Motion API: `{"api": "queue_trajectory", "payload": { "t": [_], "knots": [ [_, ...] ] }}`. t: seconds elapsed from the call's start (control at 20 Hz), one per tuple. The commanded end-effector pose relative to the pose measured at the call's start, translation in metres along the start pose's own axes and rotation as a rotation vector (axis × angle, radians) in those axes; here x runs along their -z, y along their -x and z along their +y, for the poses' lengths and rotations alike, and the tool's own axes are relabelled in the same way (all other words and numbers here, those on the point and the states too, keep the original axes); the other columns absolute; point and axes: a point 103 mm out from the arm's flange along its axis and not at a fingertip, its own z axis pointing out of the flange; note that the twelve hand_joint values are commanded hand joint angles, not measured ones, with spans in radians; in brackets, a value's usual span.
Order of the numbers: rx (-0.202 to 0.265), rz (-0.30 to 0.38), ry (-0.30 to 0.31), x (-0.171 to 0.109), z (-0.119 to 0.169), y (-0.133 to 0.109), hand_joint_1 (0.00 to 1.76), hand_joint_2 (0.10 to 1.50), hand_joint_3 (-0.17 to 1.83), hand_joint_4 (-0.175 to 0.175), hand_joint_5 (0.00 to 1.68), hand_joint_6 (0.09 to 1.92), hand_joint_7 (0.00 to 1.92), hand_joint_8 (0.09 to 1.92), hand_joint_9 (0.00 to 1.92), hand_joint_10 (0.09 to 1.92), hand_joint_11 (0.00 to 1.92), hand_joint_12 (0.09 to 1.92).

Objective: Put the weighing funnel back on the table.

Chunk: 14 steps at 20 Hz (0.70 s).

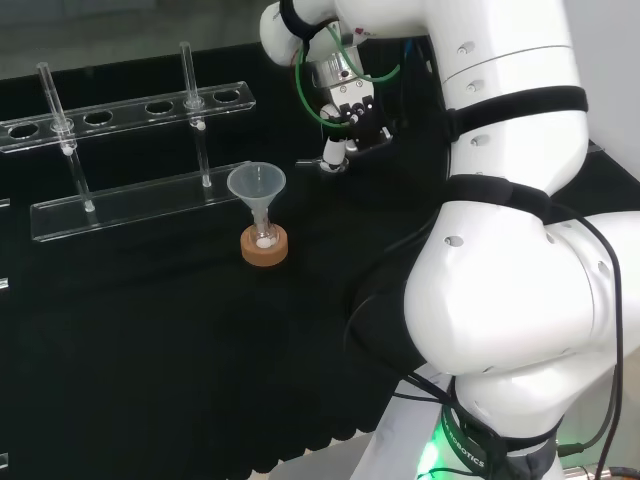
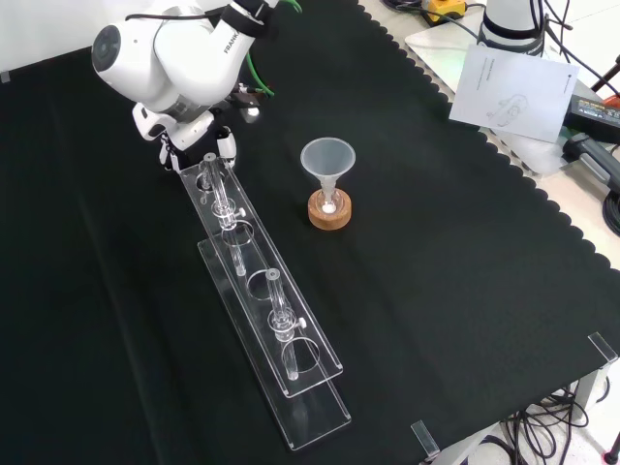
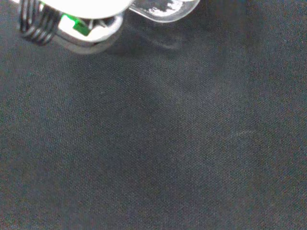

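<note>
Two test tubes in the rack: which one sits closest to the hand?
The tube at the far end of the rack in the front view, right by the hand; the other tube stands toward the near end.

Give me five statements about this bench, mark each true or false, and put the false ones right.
1. The big clear cone-shaped funnel stands mouth up in a small flask on a cork ring. True.
2. The clear plastic tube rack holds nothing. False: glass tubes stand upright in it.
3. In the front view, the black and white hand is by the rack's far end. True.
4. The cork ring rests on the white paper sheet. False: it rests on the black cloth; the paper lies apart, at the front view's upper right.
5. In the head view, the funnel stands right of the hand. False: it stands left of it, and lower.
</note>
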Motion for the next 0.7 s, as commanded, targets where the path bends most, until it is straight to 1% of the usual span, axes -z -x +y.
{"api": "queue_trajectory", "payload": {
  "t": [0.05,0.2,0.3,0.4,0.45,0.5,0.55,0.6,0.65,0.7],
  "knots": [
    [0.003,-0.032,0.004,0.002,0.000,0.004,1.12,0.65,0.68,0.175,1.24,0.74,0.54,0.66,0.97,0.26,0.80,1.02],
    [-0.001,-0.048,0.009,0.003,0.000,0.002,1.12,0.65,0.68,0.175,1.24,0.74,0.54,0.66,0.97,0.26,0.80,1.02],
    [0.000,-0.056,0.011,0.004,0.000,-0.005,1.12,0.67,0.65,0.175,1.24,0.73,0.54,0.66,0.97,0.26,0.80,1.02],
    [0.005,-0.063,0.014,0.004,-0.001,-0.014,1.11,0.74,0.53,0.175,1.23,0.70,0.52,0.67,0.96,0.26,0.80,1.03],
    [0.021,-0.051,0.017,0.003,-0.002,-0.006,1.10,0.80,0.43,0.175,1.20,0.71,0.50,0.68,0.96,0.27,0.79,1.03],
    [0.026,-0.045,0.019,0.003,-0.002,-0.003,1.09,0.86,0.32,0.175,1.18,0.72,0.49,0.69,0.95,0.27,0.78,1.04],
    [0.029,-0.042,0.018,0.003,-0.002,-0.002,1.06,0.86,0.25,0.113,1.06,0.71,0.47,0.69,0.93,0.28,0.78,1.04],
    [0.029,-0.040,0.018,0.002,-0.003,-0.001,1.04,0.84,0.22,0.058,0.93,0.71,0.45,0.69,0.92,0.29,0.77,1.04],
    [0.028,-0.044,0.017,0.002,-0.003,-0.002,1.02,0.81,0.23,0.022,0.81,0.72,0.43,0.69,0.90,0.30,0.76,1.04],
    [0.028,-0.053,0.018,0.002,-0.003,-0.004,1.01,0.78,0.27,0.002,0.72,0.72,0.41,0.68,0.87,0.31,0.74,1.06]
  ]
}}
